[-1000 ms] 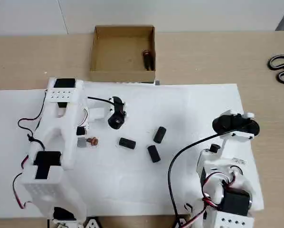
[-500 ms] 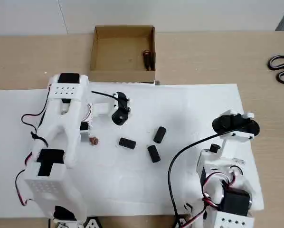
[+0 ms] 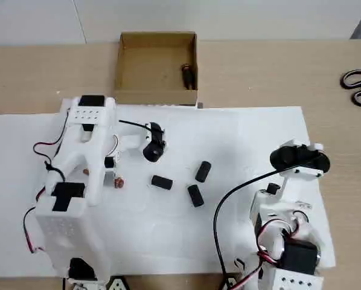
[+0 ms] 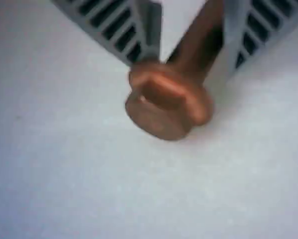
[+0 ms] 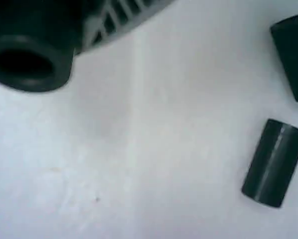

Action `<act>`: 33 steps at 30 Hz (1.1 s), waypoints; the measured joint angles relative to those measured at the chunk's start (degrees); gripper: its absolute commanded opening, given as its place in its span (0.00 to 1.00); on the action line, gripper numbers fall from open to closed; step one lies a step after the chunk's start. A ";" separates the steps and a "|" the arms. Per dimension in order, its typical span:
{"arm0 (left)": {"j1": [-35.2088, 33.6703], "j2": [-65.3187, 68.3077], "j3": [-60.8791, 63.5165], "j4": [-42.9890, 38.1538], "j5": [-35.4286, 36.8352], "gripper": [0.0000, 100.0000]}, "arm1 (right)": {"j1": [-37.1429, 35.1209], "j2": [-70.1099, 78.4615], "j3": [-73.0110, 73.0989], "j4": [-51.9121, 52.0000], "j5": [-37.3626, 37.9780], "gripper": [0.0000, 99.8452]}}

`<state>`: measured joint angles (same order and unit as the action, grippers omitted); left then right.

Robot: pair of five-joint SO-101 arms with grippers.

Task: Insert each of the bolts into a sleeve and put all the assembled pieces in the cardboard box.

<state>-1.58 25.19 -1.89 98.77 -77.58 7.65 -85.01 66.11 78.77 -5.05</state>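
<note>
1. Cardboard box point(image 3: 150, 66): your landmark. It is open-topped and sits on the table point(image 3: 259, 72) just past the far edge of the white sheet point(image 3: 241, 127). One assembled piece point(image 3: 188, 75) lies inside against the box's right wall.

2. Bolt point(image 4: 166, 104): copper, with a flanged head. You'll find it on the sheet, out from the box's front-left corner toward the arm bases.

3. Left gripper point(image 4: 191, 50): down at the sheet over item 2. Its ribbed fingers point(image 4: 114, 35) straddle the bolt's shank and are parted only a little. One finger is against the shank, and a sliver of sheet shows between the shank and the other. The head pokes out in front of the tips.

4. Loose sleeves, three, black, all lying on their sides on the sheet. From the box's front-right corner toward the bases, you have one point(image 3: 203, 171), another point(image 3: 195, 194) just beyond it, and a third point(image 3: 162, 181) more under the box's middle.

5. Right gripper point(image 3: 307, 160): well off to the right of the box and nearer the bases. It is clamped on a held sleeve point(image 5: 29, 57), raised off the sheet with the open bore showing.

6. Scissors point(image 3: 358, 86): on the bare table, far right of the box.
</note>
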 measured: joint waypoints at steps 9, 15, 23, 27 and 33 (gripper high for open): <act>0.18 1.41 0.00 0.09 0.00 0.01 | 0.00 0.00 0.00 0.00 0.00 0.00; 0.70 1.41 0.00 0.18 0.00 0.01 | 0.00 0.00 0.00 0.00 0.00 0.00; 2.37 -8.09 -0.26 0.00 0.00 0.01 | 0.00 0.00 -0.18 0.00 0.00 0.00; 2.73 -14.42 -0.26 0.00 0.00 0.01 | 0.00 -0.09 -2.46 0.00 0.00 0.00; 3.60 -21.27 -0.26 0.18 6.07 0.01 | 0.09 -0.09 -3.69 3.34 0.00 0.00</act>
<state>2.02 3.91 -2.15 98.95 -71.52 7.74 -85.10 62.42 82.11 -5.05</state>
